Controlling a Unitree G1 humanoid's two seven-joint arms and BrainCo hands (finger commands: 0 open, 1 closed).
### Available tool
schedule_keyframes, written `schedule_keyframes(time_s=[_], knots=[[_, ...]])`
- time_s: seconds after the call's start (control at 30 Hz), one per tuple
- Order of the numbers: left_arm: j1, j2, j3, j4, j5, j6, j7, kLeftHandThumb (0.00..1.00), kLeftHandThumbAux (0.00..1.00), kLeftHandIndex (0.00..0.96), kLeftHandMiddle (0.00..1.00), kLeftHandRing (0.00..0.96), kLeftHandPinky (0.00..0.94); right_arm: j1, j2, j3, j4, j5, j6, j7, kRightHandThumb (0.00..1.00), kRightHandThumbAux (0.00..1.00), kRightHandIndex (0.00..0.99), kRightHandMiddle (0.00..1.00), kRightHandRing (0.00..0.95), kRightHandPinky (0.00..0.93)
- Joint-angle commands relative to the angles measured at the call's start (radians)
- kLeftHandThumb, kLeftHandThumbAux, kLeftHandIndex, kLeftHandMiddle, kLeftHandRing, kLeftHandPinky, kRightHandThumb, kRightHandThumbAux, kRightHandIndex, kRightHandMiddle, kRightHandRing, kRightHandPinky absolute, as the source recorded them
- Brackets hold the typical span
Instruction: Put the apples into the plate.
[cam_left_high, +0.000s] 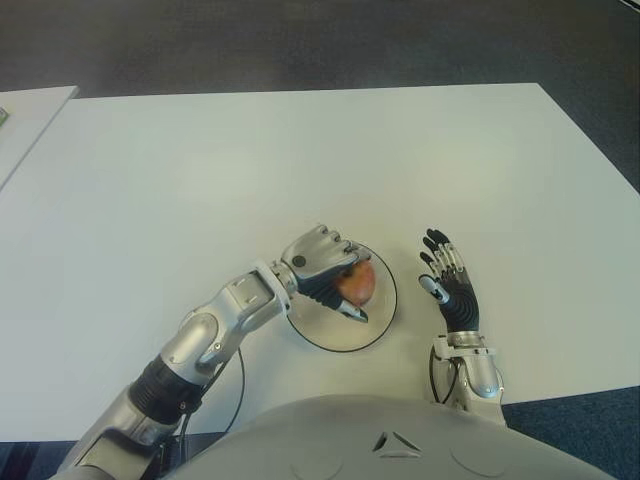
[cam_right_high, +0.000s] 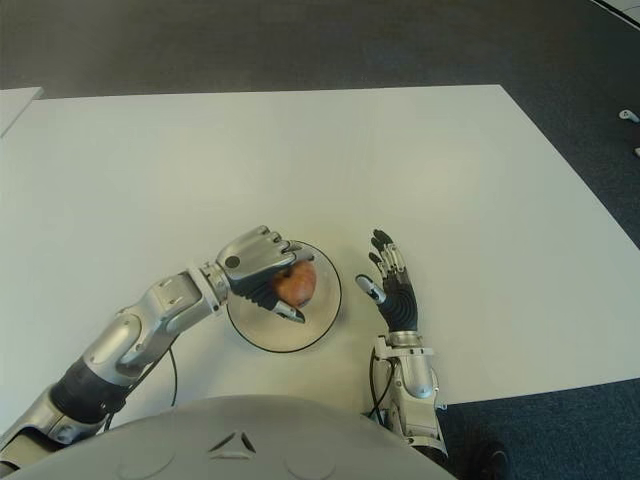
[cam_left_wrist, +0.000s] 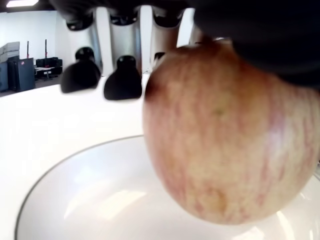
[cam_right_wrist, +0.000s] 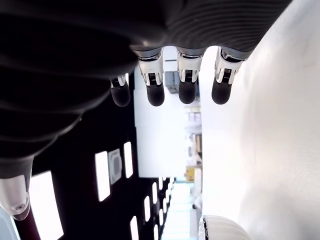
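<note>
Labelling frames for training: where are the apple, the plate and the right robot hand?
apple (cam_left_high: 358, 283), left eye view, its red side.
plate (cam_left_high: 345, 343), left eye view, near rim.
right robot hand (cam_left_high: 455, 290), left eye view, palm.

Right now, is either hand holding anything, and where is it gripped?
The left hand holds the apple from above, over the plate. The right hand holds nothing.

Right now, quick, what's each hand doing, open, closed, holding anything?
Left hand: shut on the apple, over the plate.
Right hand: open, fingers spread, holding nothing, to the right of the plate.
</note>
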Motion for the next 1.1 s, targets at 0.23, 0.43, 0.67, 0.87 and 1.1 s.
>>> schedule_keyframes(time_s=[0.23, 0.43, 0.67, 0.87, 1.1], knots=[[0.003, -0.015, -0.009, 0.083, 0.031, 0.015, 0.064, 0.82, 0.675, 0.415, 0.613, 0.794, 0.776, 0.05, 0.021, 0.013, 0.078, 0.017, 0.069, 0.003, 0.074, 0.534, 0.0, 0.0, 0.0, 0.0], [0.017, -0.02, -0.021, 0.111, 0.042, 0.035, 0.056, 0.85, 0.668, 0.403, 0.526, 0.781, 0.785, 0.048, 0.017, 0.011, 0.088, 0.024, 0.051, 0.015, 0.072, 0.536, 0.0, 0.0, 0.0, 0.0], [0.024, -0.03, -0.036, 0.151, 0.047, 0.046, 0.107, 0.854, 0.666, 0.402, 0.524, 0.805, 0.824, 0.041, 0.017, 0.006, 0.093, 0.022, 0.053, 0.016, 0.063, 0.534, 0.0, 0.0, 0.0, 0.0], [0.015, -0.018, -0.049, 0.171, 0.071, 0.033, 0.178, 0.854, 0.665, 0.403, 0.528, 0.828, 0.819, 0.04, 0.018, 0.004, 0.094, 0.018, 0.062, 0.01, 0.056, 0.537, 0.0, 0.0, 0.0, 0.0], [0.005, -0.011, -0.059, 0.184, 0.079, 0.039, 0.167, 0.854, 0.665, 0.403, 0.523, 0.808, 0.797, 0.034, 0.018, 0.002, 0.096, 0.021, 0.068, 0.01, 0.055, 0.538, 0.0, 0.0, 0.0, 0.0]])
